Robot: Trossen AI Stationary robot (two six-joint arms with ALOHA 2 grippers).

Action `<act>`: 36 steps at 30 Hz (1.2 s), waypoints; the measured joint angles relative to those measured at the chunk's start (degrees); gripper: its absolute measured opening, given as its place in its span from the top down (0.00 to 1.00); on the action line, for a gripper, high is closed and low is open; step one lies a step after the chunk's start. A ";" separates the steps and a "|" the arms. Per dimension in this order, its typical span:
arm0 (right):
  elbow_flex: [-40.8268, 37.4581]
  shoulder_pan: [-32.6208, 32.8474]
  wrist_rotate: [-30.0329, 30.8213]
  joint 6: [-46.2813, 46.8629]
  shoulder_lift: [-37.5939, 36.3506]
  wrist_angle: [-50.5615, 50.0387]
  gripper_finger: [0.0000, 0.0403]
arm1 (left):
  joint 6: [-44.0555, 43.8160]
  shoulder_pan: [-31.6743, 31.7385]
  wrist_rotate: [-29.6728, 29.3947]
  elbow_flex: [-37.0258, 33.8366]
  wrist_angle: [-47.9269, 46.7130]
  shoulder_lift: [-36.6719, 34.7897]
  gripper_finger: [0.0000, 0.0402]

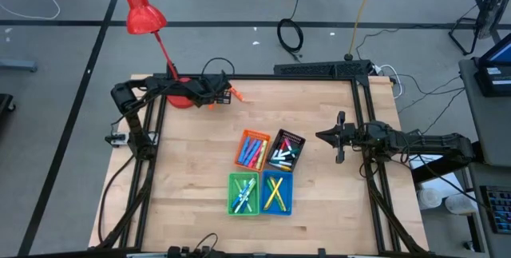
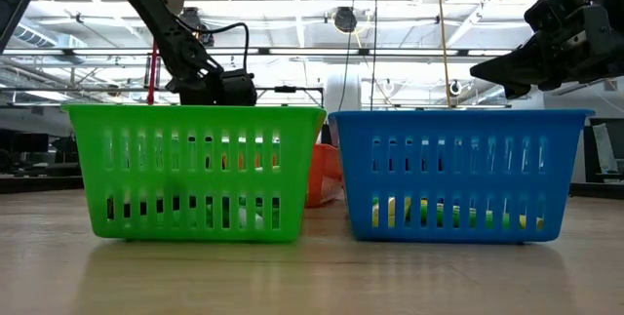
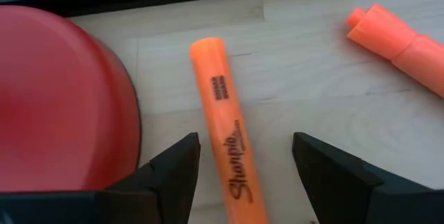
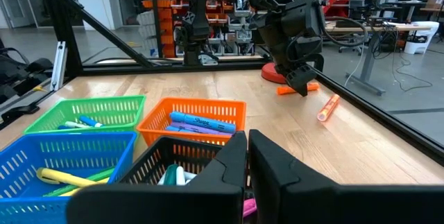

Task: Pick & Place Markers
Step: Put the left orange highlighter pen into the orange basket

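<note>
The left gripper point(image 1: 231, 95) sits in the upper left of the high view, beside the red lamp base point(image 3: 62, 99); its fingers point(image 3: 173, 175) stand wide either side of an orange marker point(image 3: 227, 141) lying on the wooden table point(image 1: 192, 162), not yet clamped on it; a second orange marker point(image 3: 402, 47) lies nearby. The right gripper point(image 1: 319, 136) hovers at centre right with fingers pressed together, holding nothing; the other markers lie in the orange bin point(image 1: 252, 149), black bin point(image 1: 286, 150), green bin point(image 1: 243, 193) and blue bin point(image 1: 275, 193) mid-table.
</note>
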 joint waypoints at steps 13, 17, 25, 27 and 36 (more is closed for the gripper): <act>0.01 0.01 0.00 -0.01 0.02 -0.01 0.98 | 0.02 -0.10 -2.64 0.19 2.68 1.88 0.41; 0.02 0.00 0.00 -0.02 0.00 0.01 0.98 | -0.38 -0.96 -5.44 0.09 3.22 2.08 0.41; 0.01 0.01 0.00 -0.02 0.00 0.01 0.98 | 0.04 -1.48 -5.41 0.07 3.26 2.10 0.41; 0.02 0.00 0.00 -0.02 0.00 -0.01 0.98 | 0.04 -1.46 -5.15 0.07 3.28 2.08 0.41; 0.00 0.02 0.00 0.00 0.00 0.01 0.98 | -0.07 -1.53 -5.69 0.07 3.59 2.08 0.54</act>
